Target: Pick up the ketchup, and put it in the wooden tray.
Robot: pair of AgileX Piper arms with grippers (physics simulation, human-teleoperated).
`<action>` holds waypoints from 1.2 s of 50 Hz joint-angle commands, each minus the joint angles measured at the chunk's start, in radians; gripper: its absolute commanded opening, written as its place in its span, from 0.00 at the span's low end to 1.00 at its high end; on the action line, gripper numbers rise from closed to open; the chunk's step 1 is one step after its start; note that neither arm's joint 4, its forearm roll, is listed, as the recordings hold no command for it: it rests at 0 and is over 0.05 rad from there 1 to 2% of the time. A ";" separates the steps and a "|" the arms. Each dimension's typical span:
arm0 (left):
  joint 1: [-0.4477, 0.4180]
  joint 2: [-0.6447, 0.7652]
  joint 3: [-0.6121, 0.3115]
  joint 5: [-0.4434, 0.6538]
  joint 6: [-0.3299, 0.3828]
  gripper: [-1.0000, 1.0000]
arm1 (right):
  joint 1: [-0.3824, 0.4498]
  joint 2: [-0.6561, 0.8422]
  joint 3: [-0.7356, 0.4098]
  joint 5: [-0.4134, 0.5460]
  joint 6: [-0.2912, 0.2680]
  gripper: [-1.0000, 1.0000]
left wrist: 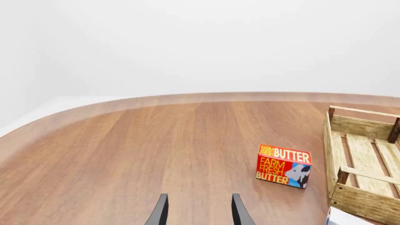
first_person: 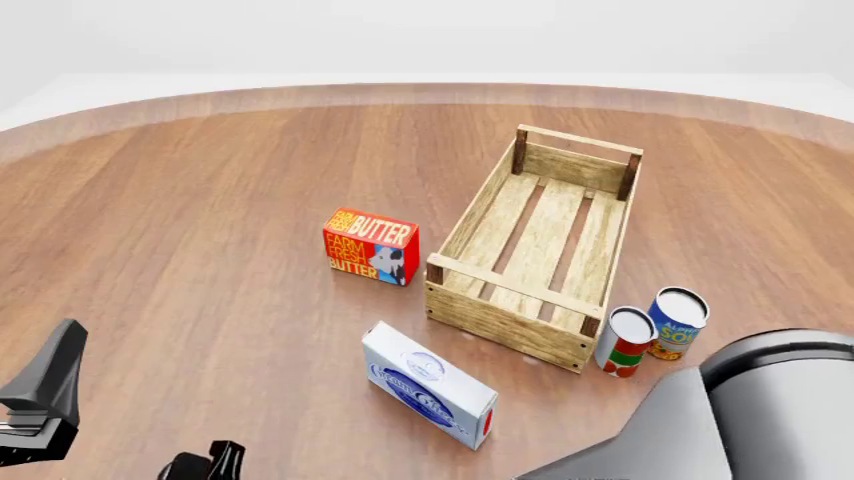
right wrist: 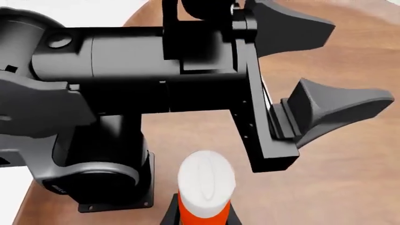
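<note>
The ketchup (right wrist: 205, 185), an orange-red bottle with a white cap, sits between my right gripper's (right wrist: 201, 216) dark fingers (right wrist: 168, 212), which close on its sides. It is out of the front view, where only the right arm (first_person: 747, 400) shows. The wooden tray (first_person: 541, 245) lies empty right of centre and also shows in the left wrist view (left wrist: 362, 164). My left gripper (first_person: 127, 420) is open and empty at the near left, seen also in the left wrist view (left wrist: 200, 213) and the right wrist view (right wrist: 319, 65).
A red butter box (first_person: 371, 246) stands left of the tray. A white-and-blue box (first_person: 430, 385) lies in front of the tray. A red-and-white can (first_person: 623, 340) and a blue-and-yellow can (first_person: 677, 322) stand by the tray's near right corner.
</note>
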 commanded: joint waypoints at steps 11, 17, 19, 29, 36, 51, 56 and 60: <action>0.000 0.000 0.000 0.000 0.000 1.00 | -0.051 -0.051 0.100 -0.063 0.030 0.00; 0.000 0.000 0.000 0.000 0.000 1.00 | -0.069 -0.078 0.132 -0.075 0.037 0.00; 0.000 0.000 0.000 0.000 0.000 1.00 | -0.077 -0.087 0.144 -0.080 0.037 0.00; 0.000 0.000 0.000 0.000 0.000 1.00 | -0.137 -0.143 0.183 -0.054 0.036 0.00; 0.000 0.000 0.000 0.000 0.000 1.00 | -0.184 -0.216 0.187 0.012 0.032 0.00; 0.000 0.000 0.000 0.000 0.000 1.00 | -0.284 -0.322 0.115 0.189 0.016 0.00; 0.000 0.000 0.000 0.000 0.000 1.00 | -0.332 -0.359 0.111 0.221 0.014 0.00; 0.000 0.000 0.000 0.000 0.000 1.00 | -0.386 -0.400 0.109 0.253 0.048 0.00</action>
